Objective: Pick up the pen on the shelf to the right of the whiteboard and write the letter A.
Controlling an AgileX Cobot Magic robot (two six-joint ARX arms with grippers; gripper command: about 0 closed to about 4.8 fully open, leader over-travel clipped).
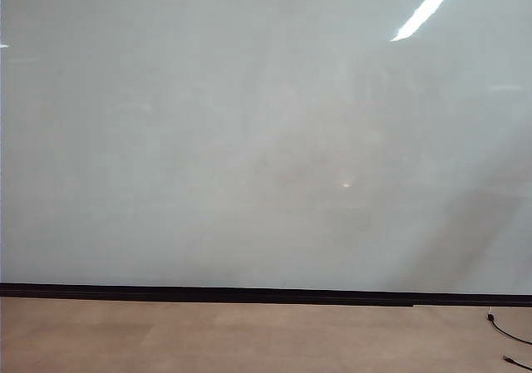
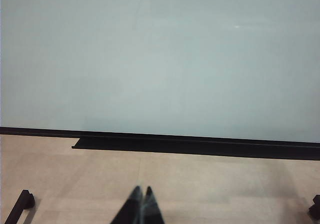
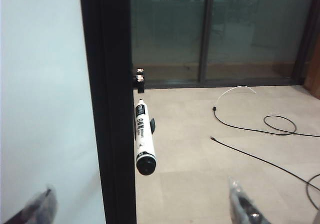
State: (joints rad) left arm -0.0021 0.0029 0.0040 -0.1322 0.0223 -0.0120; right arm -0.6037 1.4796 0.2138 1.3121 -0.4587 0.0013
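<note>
The whiteboard (image 1: 249, 132) is seen blank. The pen (image 3: 144, 136) is held on a small black bracket (image 3: 139, 80) just beside the whiteboard's black frame (image 3: 112, 109), not gripped. The right pincer (image 3: 145, 209) is spread wide near the pen, 1 finger on each side. The left pincer (image 2: 140, 204) is pressed shut, well apart from the whiteboard, above the tan floor (image 2: 200, 184).

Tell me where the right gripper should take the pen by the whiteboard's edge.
Grip the pen mid-barrel, probably coming end-on as the open right gripper faces it. It lies along the whiteboard's black frame; one finger would need room on that side.
</note>
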